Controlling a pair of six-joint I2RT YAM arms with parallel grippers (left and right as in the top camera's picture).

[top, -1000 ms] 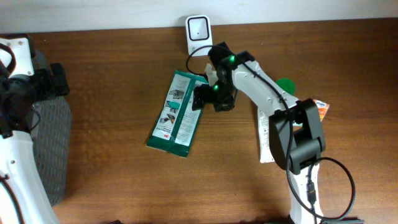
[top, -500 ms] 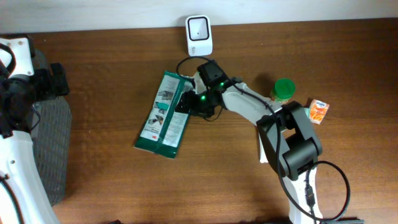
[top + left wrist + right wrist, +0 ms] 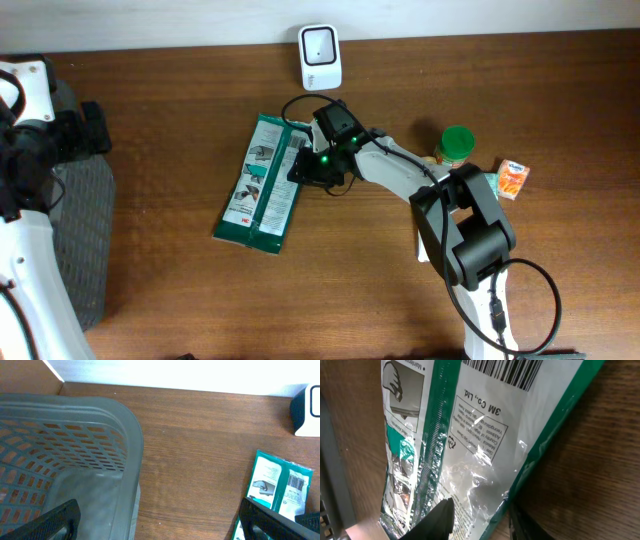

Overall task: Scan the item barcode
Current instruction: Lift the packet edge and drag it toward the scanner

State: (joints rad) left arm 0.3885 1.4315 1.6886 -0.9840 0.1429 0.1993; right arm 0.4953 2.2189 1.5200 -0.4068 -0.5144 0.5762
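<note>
The right pincer [image 3: 480, 512] is set astride the long edge of the glossy, crinkled green-and-white packet [image 3: 470, 435]; a firm grip cannot be told. The flat packet is laid mid-tabletop [image 3: 180, 100], with wood showing leftward. The left pincer [image 3: 157, 512] is held wide open.

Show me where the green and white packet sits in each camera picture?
Overhead: packet at centre.
Left wrist: packet in the lower right corner.
Right wrist: packet fills most of the frame.
Shared landmark: white scanner, overhead and left wrist only.
</note>
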